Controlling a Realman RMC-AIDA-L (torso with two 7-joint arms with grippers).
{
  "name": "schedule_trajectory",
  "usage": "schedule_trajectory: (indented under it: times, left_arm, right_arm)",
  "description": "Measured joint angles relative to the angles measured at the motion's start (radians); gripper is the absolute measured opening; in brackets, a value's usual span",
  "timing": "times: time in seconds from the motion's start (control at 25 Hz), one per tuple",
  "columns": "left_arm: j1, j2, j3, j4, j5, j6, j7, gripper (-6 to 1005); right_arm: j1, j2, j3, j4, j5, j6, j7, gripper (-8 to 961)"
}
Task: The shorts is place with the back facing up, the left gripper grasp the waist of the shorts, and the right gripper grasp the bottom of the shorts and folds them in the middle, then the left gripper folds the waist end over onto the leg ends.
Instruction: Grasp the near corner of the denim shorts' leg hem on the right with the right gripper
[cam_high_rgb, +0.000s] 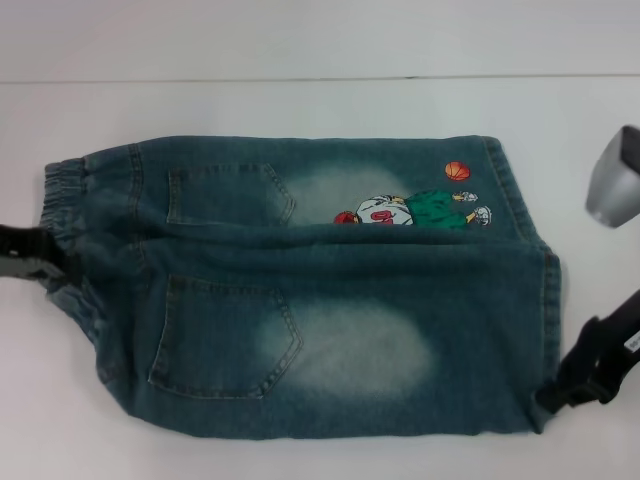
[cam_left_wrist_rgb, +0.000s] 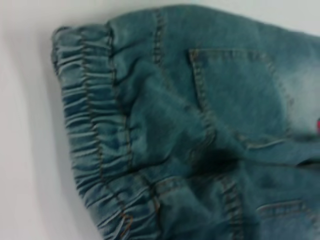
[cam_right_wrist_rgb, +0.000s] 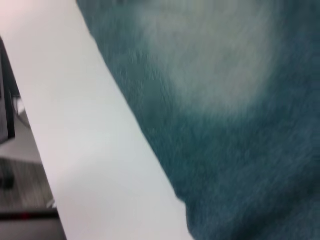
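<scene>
The head view looks forward and down from above onto the whole pair of faded blue denim shorts (cam_high_rgb: 310, 300) spread on the white table (cam_high_rgb: 300, 110). The left wrist view sits close over the gathered elastic waistband (cam_left_wrist_rgb: 95, 145), which the head view shows at its left edge. The right wrist view hangs very near the bleached denim leg panel (cam_right_wrist_rgb: 225, 65) and the table edge.

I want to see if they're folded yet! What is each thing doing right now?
Shorts: spread flat on the table, back pockets up, not folded.
Left hand: at the waistband.
Right hand: at the leg bottom corner.
</scene>
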Motion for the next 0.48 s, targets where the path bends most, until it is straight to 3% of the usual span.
schedule_trajectory:
  times: [0.28, 0.48]
  left_arm:
    - [0.006, 0.019, -0.074, 0.0, -0.047, -0.002, -0.005, 38]
    - [0.006, 0.023, -0.095, -0.002, -0.049, -0.007, -0.002, 38]
  right_arm:
    - [-0.029, -0.038, 0.14, 0.005, 0.091, -0.012, -0.064, 39]
    - [-0.045, -0.047, 0.149, 0.005, 0.114, -0.017, -0.075, 40]
